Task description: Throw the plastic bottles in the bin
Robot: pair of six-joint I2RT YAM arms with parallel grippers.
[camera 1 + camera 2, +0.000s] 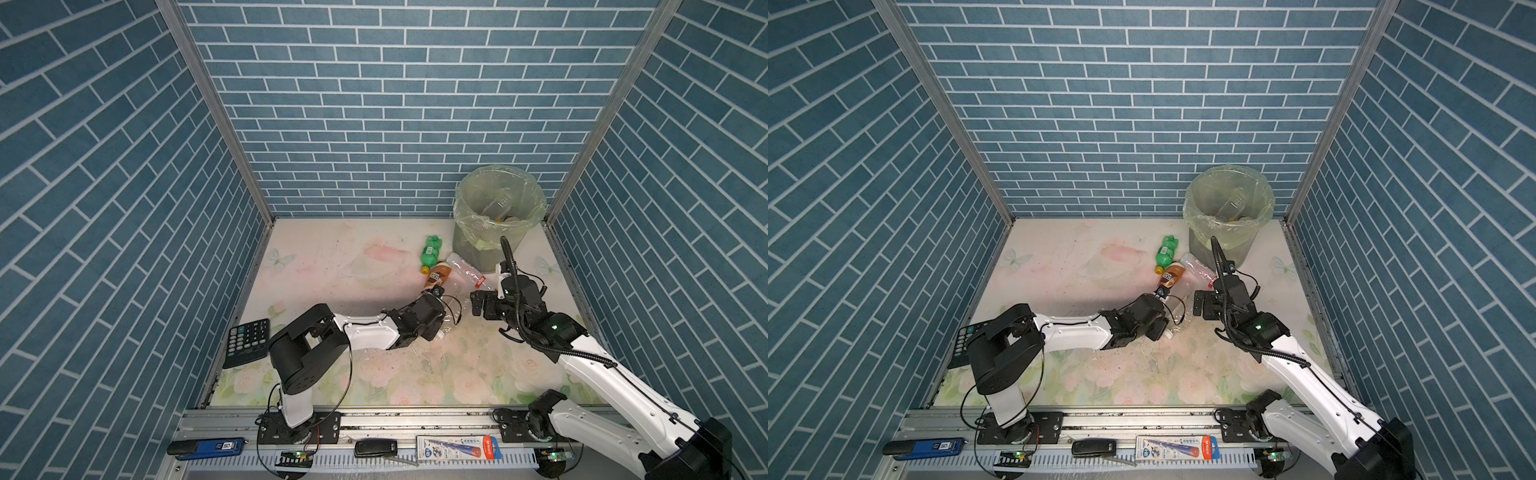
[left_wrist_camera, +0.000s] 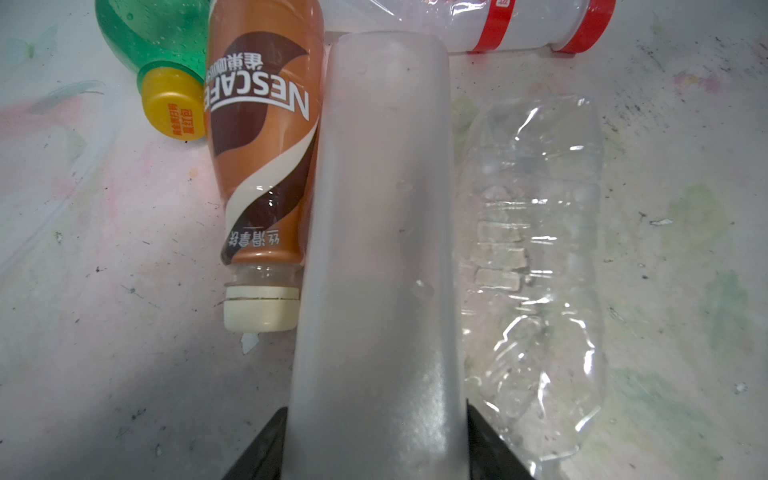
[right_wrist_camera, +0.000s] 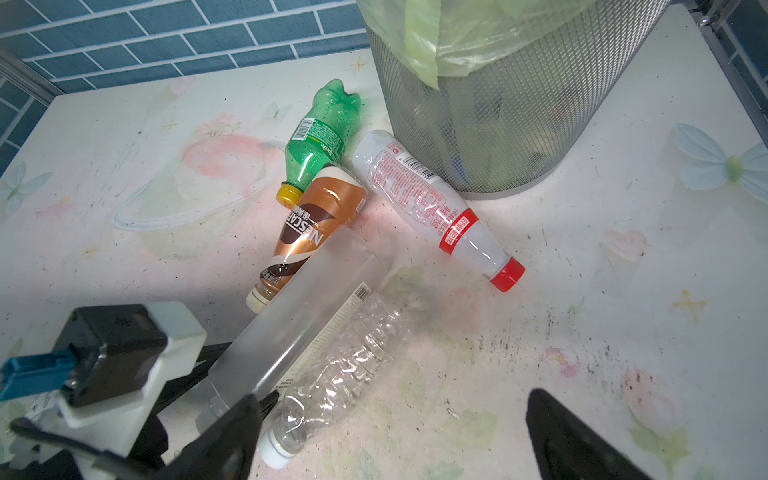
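The left claw (image 2: 376, 432), its fingers cut off by the frame edge, pinches the frosted bottle (image 2: 382, 208) lying on the table (image 2: 104, 332). A crushed bottle (image 2: 536, 249) lies just beside it. The right claw (image 3: 397, 397) hangs spread near them, arm stretched forward. The bin (image 1: 465, 224) holds bottles, dim through its bag. A brown bottle (image 2: 262, 145), green bottle (image 2: 153, 37) and red-capped bottle (image 3: 436, 208) lie near its foot.

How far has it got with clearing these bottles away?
Done: some bottles lie in the bin. In hand: the frosted bottle sits between the jaws of the left gripper. Left on the table: Sprite bottle, Nescafe bottle, red-capped bottle, crushed clear bottle.
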